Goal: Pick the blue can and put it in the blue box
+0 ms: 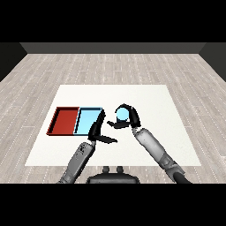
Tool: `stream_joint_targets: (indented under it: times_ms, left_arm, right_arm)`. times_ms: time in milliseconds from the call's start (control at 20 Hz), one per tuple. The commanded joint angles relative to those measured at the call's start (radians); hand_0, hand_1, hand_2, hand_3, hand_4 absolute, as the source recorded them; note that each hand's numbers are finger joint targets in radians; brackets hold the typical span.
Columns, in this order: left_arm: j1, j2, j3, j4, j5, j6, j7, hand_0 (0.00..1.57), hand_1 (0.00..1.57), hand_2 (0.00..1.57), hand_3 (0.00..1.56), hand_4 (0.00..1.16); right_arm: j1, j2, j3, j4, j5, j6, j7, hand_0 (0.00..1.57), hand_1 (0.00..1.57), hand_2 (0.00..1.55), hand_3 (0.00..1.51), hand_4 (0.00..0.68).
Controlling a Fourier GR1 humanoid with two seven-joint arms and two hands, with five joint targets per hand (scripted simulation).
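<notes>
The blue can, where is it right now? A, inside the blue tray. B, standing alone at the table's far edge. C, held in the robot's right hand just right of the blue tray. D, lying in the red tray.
C: the right hand has its fingers curled round the blue can, which sits to the right of the blue tray, not in it.
</notes>
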Motion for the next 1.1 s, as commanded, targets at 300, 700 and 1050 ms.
stream_joint_targets:
  times_ms: [300, 700, 1050]
  left_arm:
    - [-0.058, 0.0, 0.011, 0.07, -0.002, 0.017, -0.006, 0.0, 0.0, 0.0, 0.0, 0.0]
    - [-0.101, 0.0, 0.005, 0.237, 0.06, 0.021, -0.069, 0.0, 0.0, 0.0, 0.0, 0.0]
    - [-0.114, 0.0, -0.026, 0.232, 0.049, 0.058, -0.046, 0.0, 0.0, 0.0, 0.0, 0.0]
  right_arm:
    - [0.045, 0.102, -0.082, -0.009, 0.142, 0.118, 0.044, 1.48, 1.48, 1.46, 1.39, 0.58]
    - [0.054, 0.154, -0.117, 0.005, 0.205, 0.176, 0.01, 1.49, 1.49, 1.46, 1.39, 0.581]
    - [0.081, 0.203, -0.147, -0.01, 0.26, 0.218, 0.014, 1.49, 1.49, 1.46, 1.38, 0.57]
